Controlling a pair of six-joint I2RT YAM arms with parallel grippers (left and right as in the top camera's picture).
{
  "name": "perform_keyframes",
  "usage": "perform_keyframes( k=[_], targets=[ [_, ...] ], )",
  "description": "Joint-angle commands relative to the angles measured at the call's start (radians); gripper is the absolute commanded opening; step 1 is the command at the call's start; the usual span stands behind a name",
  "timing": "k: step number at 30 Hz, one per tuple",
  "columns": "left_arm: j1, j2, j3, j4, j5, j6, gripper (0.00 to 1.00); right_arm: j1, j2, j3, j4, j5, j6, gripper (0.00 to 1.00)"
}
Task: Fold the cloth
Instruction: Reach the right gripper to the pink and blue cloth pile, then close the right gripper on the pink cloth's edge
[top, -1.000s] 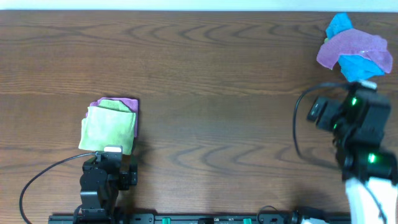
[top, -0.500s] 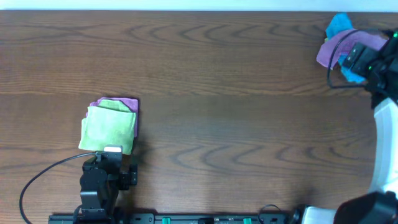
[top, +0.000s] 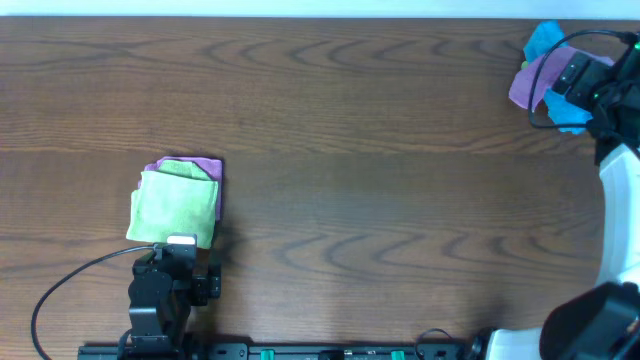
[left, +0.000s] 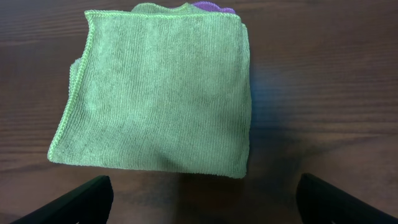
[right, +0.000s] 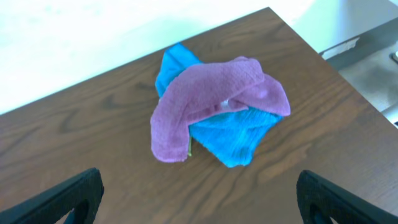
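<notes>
Task's thing: the soft magenta microfibre cloth lies crumpled at the far right corner of the dark wooden tabletop, draped like a hood over a bright blue microfibre cloth and touching it.
Its shape now: bunched and curved, with no flat panel and no straight fold in it.
Right tool: jaws spread wide and gripping nothing. It hangs above the near side of the pile, well clear of the fabric.
Left tool: also wide open and empty. It sits just on the near side of a folded lime-green microfibre cloth.
Left-hand stack: the lime-green cloth lies as a neat rectangle on top of a folded purple cloth, of which only an edge shows.
Done so far: for the magenta cloth, nothing that I can see. It is neither gripped, spread nor creased.
Left to do: by my reckoning, all of it. It must be taken off the blue cloth, laid flat on bare wood, and then folded over.
Stage: the very start, with the right arm placed to reach down for a first pinch.
</notes>
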Motion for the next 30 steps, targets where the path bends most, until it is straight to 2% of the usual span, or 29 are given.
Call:
perform_keyframes(
  k=[1, 12, 18, 30],
  targets=[
    [0.003, -0.007, -0.013, -0.006, 0.000, -0.005, 0.95, -0.038, 0.074, 0.034, 0.001, 0.007, 0.063, 0.99],
    [0.003, -0.007, -0.013, -0.006, 0.000, -0.005, 0.95, -0.081, 0.375, 0.321, -0.009, -0.072, 0.133, 0.99],
    [0.003, -0.007, -0.013, -0.006, 0.000, -0.005, 0.95, -0.081, 0.526, 0.457, 0.003, -0.072, 0.180, 0.95],
    [0.003, -0.007, -0.013, -0.006, 0.000, -0.005, 0.95, -0.081, 0.712, 0.506, 0.061, -0.089, 0.266, 0.96]
  ],
)
